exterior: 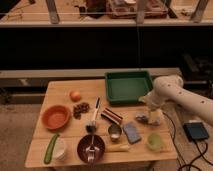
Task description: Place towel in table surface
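A small grey crumpled towel point(141, 119) is at the right side of the wooden table point(65, 89), just in front of the green tray point(127, 86). My gripper point(151, 118) is at the end of the white arm point(172, 95) that reaches in from the right. It is low over the table, right at the towel and touching or nearly touching it; I cannot tell which. The towel rests on the table and does not hang from the gripper.
Near the towel are a blue sponge point(132, 132), a green cup point(155, 142), a metal cup point(115, 132) and a snack bar point(112, 116). Further left are a brush point(94, 117), a brown bowl point(91, 148), an orange bowl point(56, 116), grapes point(80, 108), an orange point(75, 95) and a cucumber point(48, 148). A black device point(195, 131) lies on the floor.
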### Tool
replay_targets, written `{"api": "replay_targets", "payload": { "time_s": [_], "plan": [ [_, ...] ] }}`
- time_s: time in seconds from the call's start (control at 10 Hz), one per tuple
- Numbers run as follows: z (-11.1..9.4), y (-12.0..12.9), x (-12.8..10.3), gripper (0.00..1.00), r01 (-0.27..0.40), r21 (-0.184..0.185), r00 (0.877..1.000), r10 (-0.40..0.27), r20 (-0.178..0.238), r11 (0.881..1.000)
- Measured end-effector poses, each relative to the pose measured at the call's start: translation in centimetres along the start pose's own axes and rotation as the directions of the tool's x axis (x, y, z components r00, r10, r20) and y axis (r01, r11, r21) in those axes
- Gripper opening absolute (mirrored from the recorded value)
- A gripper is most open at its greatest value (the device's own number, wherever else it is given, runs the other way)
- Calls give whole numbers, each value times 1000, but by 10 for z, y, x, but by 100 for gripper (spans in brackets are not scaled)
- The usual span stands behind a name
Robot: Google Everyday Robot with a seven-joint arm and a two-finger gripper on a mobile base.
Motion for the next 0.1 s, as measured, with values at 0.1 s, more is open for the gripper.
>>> {"api": "replay_targets", "payload": {
  "time_s": [0.1],
  "plan": [
    [-4,2,-1,80,1,-8,1000,-1,-3,1000]
  ]
}}
